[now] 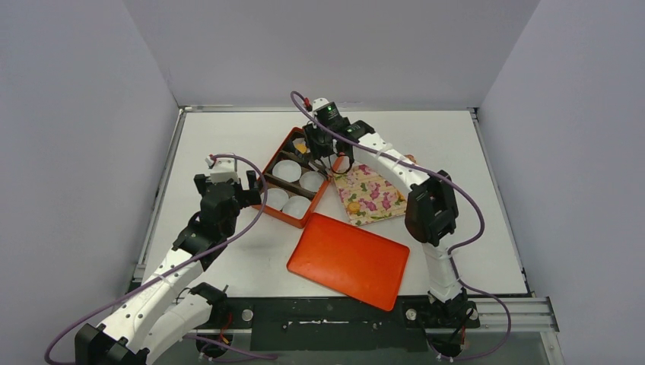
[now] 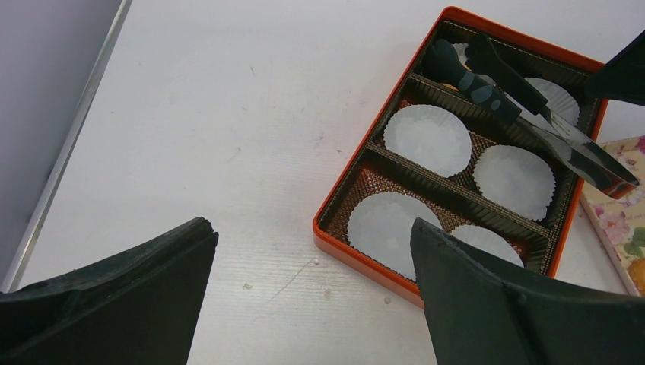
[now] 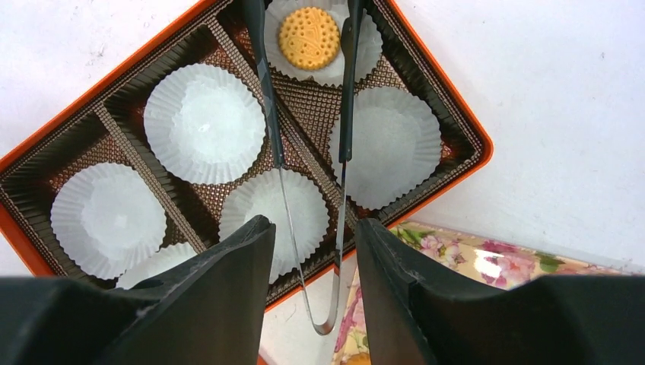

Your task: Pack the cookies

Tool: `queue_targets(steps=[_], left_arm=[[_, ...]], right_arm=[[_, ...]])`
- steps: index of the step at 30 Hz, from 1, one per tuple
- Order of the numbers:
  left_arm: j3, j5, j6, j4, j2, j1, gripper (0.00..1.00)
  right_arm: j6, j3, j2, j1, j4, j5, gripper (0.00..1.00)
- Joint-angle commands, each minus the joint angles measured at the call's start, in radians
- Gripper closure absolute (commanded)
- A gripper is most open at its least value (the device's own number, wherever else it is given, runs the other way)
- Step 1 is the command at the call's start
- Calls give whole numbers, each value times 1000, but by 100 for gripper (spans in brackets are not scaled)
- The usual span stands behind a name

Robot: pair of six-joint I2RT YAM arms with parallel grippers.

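Reaches the right arm (image 1: 395, 171) far forward and to the left, elbow raised, wrist tipped down over the far end of the box (image 1: 268, 163). Pinches the tongs (image 3: 266, 114) in the right gripper (image 3: 313, 293), with their bend between the fingers and both arms pointing down into the box. Straddles the cookie (image 3: 308, 36) with those arms, a gap showing on either side; cannot tell whether the tips touch anything, since they run out of the right wrist view.

Lifts the left arm (image 1: 190, 243) from the near left, wrist just beside the box's left side. Spreads the left gripper (image 2: 308, 228) wide, gripping nothing, above the table (image 1: 456, 152).

Splits the orange box, inside its brown liner (image 3: 308, 106), with dividers (image 2: 449, 184) into three rows, two white paper cups (image 3: 205, 122) per row. Carries the one round orange-yellow cookie flat in a far-row cup; shows plain white bottoms in the other five.

Places a flat orange lid (image 1: 346, 258) just beside the box's near corner, and a flowered tray (image 1: 370, 194) just beside its right side, partly under the right arm.
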Motion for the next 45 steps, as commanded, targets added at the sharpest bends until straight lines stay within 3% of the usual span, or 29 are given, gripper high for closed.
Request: queue_targets(steps=[1,26,37,45], left_arm=[[1,14,-2,52,-13,-5,3],[0,33,0,55,-1,-18,3],[0,40,-1,55,1,-18,3],[-2,44,-2,55,2,-18,3]], right_arm=[[12,-55,-30,-9,84,9,56],[36,-47,139,-66,200,-94,79],[36,-68,129,-66,208,-158,79],[67,-94,115,-66,229,-162,74]])
